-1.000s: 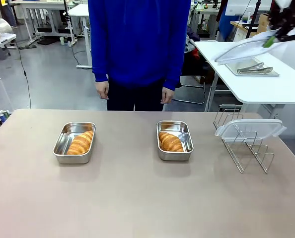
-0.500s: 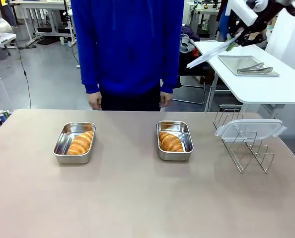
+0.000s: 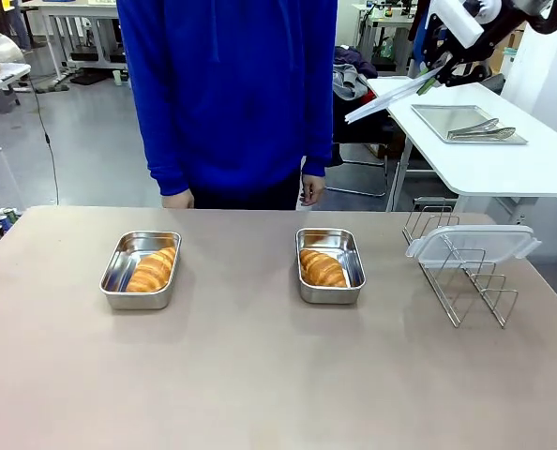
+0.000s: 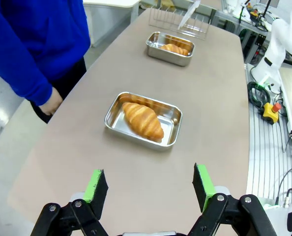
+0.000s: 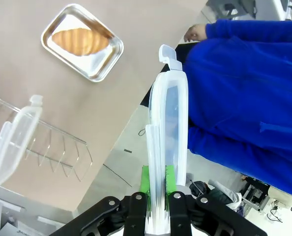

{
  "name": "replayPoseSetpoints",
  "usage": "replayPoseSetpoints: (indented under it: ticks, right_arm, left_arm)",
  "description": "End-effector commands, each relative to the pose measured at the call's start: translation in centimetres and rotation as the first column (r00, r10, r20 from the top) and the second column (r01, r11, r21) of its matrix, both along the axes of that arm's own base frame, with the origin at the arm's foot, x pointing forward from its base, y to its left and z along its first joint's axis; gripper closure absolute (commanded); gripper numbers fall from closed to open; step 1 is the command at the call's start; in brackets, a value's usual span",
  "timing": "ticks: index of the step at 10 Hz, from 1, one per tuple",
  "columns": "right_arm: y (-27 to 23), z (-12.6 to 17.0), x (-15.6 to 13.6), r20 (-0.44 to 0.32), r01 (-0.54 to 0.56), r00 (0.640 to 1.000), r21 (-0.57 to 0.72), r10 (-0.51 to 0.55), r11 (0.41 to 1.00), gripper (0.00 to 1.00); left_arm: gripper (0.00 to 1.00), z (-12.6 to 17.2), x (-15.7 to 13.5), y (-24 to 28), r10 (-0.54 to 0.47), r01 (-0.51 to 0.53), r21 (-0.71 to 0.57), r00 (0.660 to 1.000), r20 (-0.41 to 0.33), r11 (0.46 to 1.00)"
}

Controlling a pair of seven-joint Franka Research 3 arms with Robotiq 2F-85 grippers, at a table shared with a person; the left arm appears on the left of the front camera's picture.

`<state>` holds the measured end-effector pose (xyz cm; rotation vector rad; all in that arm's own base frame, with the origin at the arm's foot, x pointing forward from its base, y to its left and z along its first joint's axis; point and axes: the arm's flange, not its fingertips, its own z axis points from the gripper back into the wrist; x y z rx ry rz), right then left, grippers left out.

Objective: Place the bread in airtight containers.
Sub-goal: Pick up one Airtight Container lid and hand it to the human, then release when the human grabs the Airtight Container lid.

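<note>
Slip at the pinch is the main worry. Right end effector (image 5: 156, 179) has its green pads (image 5: 145, 178) drawn together on one short edge of a translucent lid (image 5: 168, 113), with only that rim between them. The long plate hangs off like a lever and could pivot or drop if the arm swings briskly. Front view puts the held lid high, beyond the far right corner of the worktop (image 3: 260, 375). Its free end points toward the person (image 3: 232, 94), whose hand (image 3: 309, 190) hangs at the far edge, so a careless sweep inward could clip a sleeve. Below, the right-hand container (image 3: 330, 292) sits uncovered with a croissant (image 3: 322, 269) lying diagonally inside. Cannot tell whether the pastry stands proud of the rim; if it does, the lid may rock rather than seat, and a tilted approach would catch one corner and shove the pan. Just right of it a wire rack (image 3: 466, 291) carries a second lid (image 3: 471, 242) on top, likely to be knocked by a low descent. Left end effector (image 4: 150, 184) hovers over the worktop with fingers spread wide, gripping nothing, short of the left-hand container (image 4: 117, 125). That one is also lidless, with its own croissant (image 4: 142, 119) inside.
</note>
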<state>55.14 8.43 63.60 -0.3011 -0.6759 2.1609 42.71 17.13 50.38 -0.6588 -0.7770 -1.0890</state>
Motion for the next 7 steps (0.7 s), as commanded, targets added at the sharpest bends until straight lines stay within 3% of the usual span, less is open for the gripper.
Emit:
replayPoseSetpoints:
  ticks: [1, 7]
  right_arm:
    - [0.07, 0.19, -0.31, 0.0, 0.007, 1.0, -0.016, -0.007, 1.0, 1.0]
    - [0.07, 0.19, -0.31, 0.0, 0.007, 1.0, -0.016, -0.007, 1.0, 1.0]
  left_arm:
    - [0.09, 0.11, -0.2, -0.01, -0.017, 0.017, 0.005, 1.0, 0.006, 1.0]
    - [0.09, 0.11, -0.2, -0.01, -0.017, 0.017, 0.005, 1.0, 0.006, 1.0]
